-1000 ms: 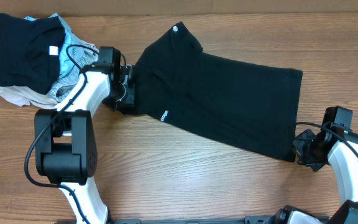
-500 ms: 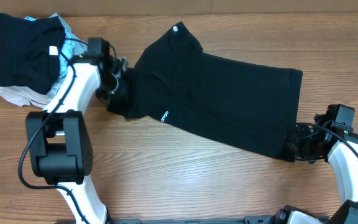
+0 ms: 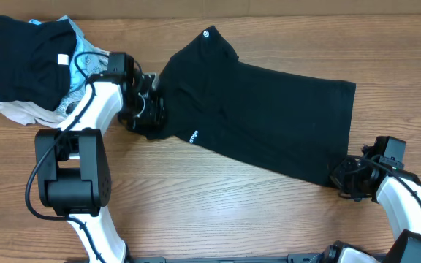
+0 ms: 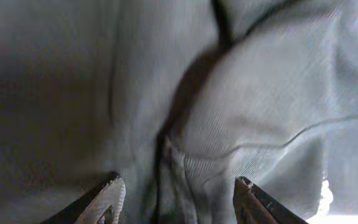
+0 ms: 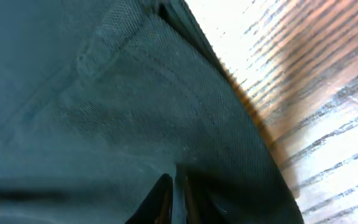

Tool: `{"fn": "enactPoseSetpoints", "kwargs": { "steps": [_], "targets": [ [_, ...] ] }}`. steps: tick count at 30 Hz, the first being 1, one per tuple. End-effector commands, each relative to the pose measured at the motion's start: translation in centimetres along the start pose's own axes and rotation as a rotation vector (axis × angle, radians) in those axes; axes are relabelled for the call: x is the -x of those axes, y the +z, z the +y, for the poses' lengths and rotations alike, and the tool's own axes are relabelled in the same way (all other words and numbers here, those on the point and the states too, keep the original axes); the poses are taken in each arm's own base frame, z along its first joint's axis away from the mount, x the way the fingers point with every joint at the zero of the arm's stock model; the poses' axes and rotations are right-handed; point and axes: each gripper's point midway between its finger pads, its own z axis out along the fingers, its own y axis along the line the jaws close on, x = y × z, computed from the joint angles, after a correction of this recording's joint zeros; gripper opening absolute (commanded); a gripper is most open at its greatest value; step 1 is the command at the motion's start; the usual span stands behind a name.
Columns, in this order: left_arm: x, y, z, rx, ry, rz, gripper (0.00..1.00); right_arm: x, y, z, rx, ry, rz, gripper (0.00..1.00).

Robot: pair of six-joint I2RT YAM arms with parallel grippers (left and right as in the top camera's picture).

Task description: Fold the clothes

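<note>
The large black T-shirt lies folded lengthwise, slanting across the table, with a small white logo at its upper left end. My left gripper is at the shirt's left edge. In the left wrist view its fingers are spread wide over wrinkled black fabric. My right gripper is at the shirt's lower right corner. In the right wrist view its fingers are closed on a thin fold of the black fabric.
A pile of other clothes sits at the back left: a black piece on top, light-blue fabric and beige fabric under it. Bare wooden table lies in front of the shirt.
My left gripper swung back toward the pile, then returned to the shirt's left edge. My right gripper moved left onto the shirt's lower right corner.
</note>
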Motion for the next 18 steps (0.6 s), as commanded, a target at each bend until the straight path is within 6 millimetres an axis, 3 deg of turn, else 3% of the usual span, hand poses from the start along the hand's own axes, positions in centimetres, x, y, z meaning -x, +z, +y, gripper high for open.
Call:
{"fn": "enactPoseSetpoints", "kwargs": {
  "steps": [1, 2, 3, 4, 5, 14, 18],
  "targets": [
    [-1.3, 1.0, -0.4, -0.036, 0.034, 0.034, 0.56, 0.0, 0.0, 0.0, 0.004, 0.009, 0.000, 0.11],
    [-1.5, 1.1, -0.4, -0.037, 0.031, 0.040, 0.49, 0.0, 0.0, 0.0, 0.004, 0.009, 0.001, 0.12],
    [-1.7, 1.1, -0.4, -0.035, 0.030, 0.046, 0.36, 0.0, 0.0, -0.1, 0.003, 0.009, 0.003, 0.13],
    [-1.8, 1.0, -0.2, -0.028, 0.028, 0.049, 0.16, -0.1, 0.0, -0.1, 0.002, 0.010, 0.004, 0.13],
    [-1.7, 0.9, -0.1, -0.026, 0.025, 0.046, 0.05, -0.1, 0.0, -0.1, 0.001, 0.010, 0.005, 0.13],
    [0.5, -4.2, 1.8, -0.014, -0.040, 0.039, 0.04, -1.1, 0.1, -0.9, -0.034, 0.024, 0.040, 0.14],
    [-0.3, -5.0, 2.1, -0.010, -0.040, 0.077, 0.04, -0.9, 0.1, -1.0, -0.040, 0.022, 0.031, 0.16]
  ]
}}
